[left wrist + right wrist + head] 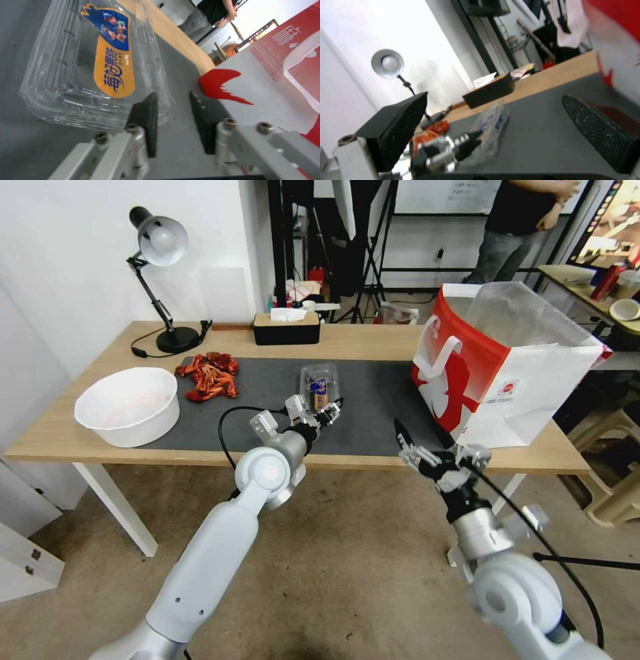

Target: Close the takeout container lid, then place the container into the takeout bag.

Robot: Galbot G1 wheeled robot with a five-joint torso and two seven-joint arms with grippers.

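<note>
The takeout container (319,387) is a clear clamshell lying flat on the grey mat (373,410) at mid-table. Its lid (113,57), carrying an orange and blue label, lies down on the tray. My left gripper (331,413) is at the container's near end, nearly closed, and in the left wrist view (173,117) one finger (145,120) overlaps the container's (60,82) rim corner. The takeout bag (513,373) stands open to the right, red and white with a clear liner. My right gripper (427,441) hovers open at the table's front edge, left of the bag (620,50), facing the container (491,123).
A big white bowl (128,405) sits at the left front of the table, with a pile of red shells (210,375) behind it. A desk lamp (163,280) and a black tissue box (286,328) stand along the back. Bare mat lies between container and bag.
</note>
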